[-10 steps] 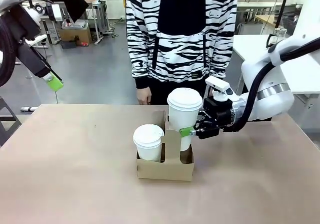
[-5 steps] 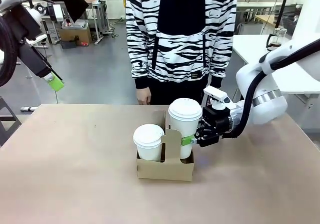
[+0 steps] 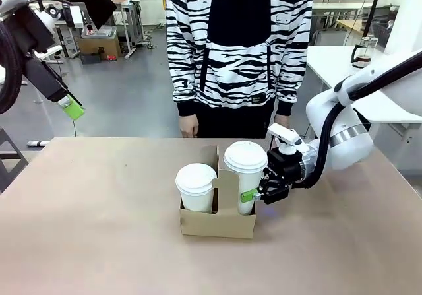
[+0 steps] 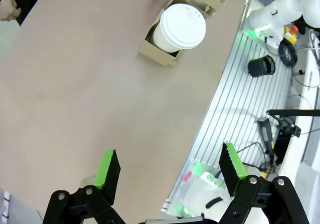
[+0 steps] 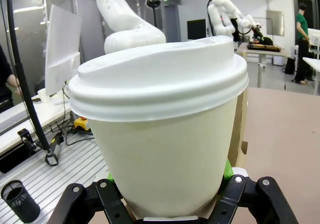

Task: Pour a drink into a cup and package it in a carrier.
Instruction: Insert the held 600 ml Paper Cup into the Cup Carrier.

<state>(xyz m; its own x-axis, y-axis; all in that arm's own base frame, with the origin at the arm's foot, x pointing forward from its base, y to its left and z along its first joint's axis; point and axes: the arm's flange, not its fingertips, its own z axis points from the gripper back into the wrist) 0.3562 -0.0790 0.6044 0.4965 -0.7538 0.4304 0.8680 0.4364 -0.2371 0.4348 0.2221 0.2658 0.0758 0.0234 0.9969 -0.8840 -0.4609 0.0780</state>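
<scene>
The brown cardboard carrier (image 3: 217, 221) stands mid-table with its handle tab upright. A tall white cup (image 3: 245, 171) with a white lid sits low in its right slot, and my right gripper (image 3: 254, 195) is shut on the cup's side. In the right wrist view the cup (image 5: 165, 134) fills the space between my fingers, with the carrier tab (image 5: 240, 129) behind it. The drink is hidden under the lid. A shorter lidded white cup (image 3: 196, 187) sits in the left slot. My left gripper (image 3: 69, 108) hangs high at the far left, open (image 4: 170, 169) over bare table, with the carrier (image 4: 159, 49) far ahead.
A person in a striped top (image 3: 237, 44) stands at the table's far edge, one hand (image 3: 190, 129) near it. A glass pot (image 3: 364, 49) stands on a white table at the back right. The tabletop (image 3: 92, 229) spreads wide to the left of the carrier.
My right gripper has moved down with the tall cup, sinking it deeper into the carrier's right slot. The left arm has not moved.
</scene>
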